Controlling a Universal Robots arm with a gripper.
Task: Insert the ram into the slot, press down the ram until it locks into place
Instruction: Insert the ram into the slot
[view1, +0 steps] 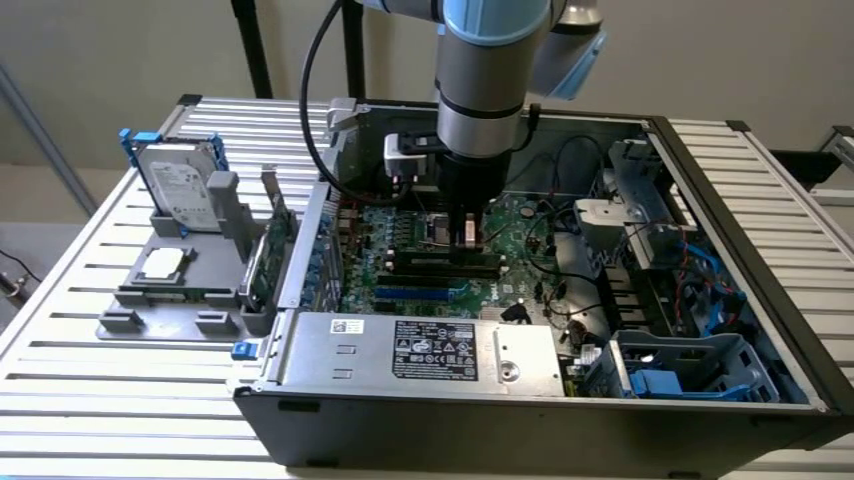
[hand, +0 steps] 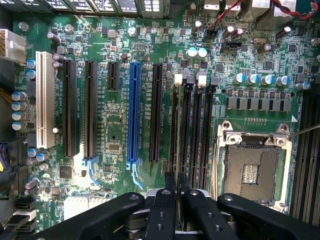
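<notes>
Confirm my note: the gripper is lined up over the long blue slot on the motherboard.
Wrong slot. The wrist view shows the gripper lined up over the black memory slots on the motherboard; the blue slot lies apart.

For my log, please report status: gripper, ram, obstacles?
Gripper low over black memory slots, beside CPU socket. Ram in grip: cannot tell. No obstruction seen on slots.

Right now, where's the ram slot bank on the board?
Wrist view: the four black ram slots lie side by side between the blue slot and the silver CPU socket, right beside the socket.
</notes>
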